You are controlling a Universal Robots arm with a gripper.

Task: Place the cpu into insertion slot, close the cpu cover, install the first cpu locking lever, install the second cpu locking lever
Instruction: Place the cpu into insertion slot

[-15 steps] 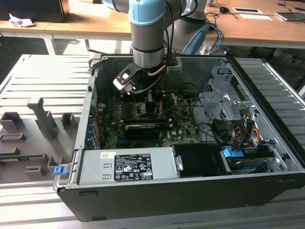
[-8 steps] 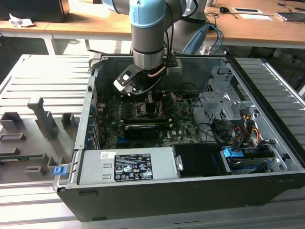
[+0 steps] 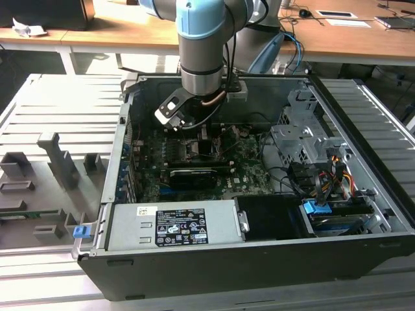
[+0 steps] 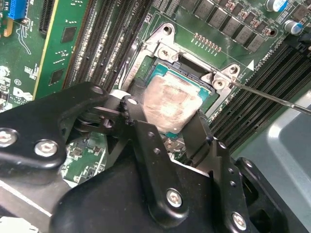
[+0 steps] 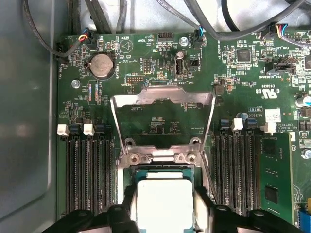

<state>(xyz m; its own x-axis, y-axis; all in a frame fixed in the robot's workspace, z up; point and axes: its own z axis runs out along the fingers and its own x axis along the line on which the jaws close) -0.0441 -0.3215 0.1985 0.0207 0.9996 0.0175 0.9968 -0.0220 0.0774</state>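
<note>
Black gripper (image 4: 167, 116) in open black pc case (image 3: 194, 278). Jaws open around small flat square silver-beige metal cpu (image 5: 163, 204), pads beside 2 opposite edges. Chip sits in or just over the square dark black-rimmed insertion slot (image 4: 193, 68); can't tell if seated. Thin silver frame cpu cover (image 5: 163, 93) is swung open above the green motherboard (image 5: 243, 82).
</note>
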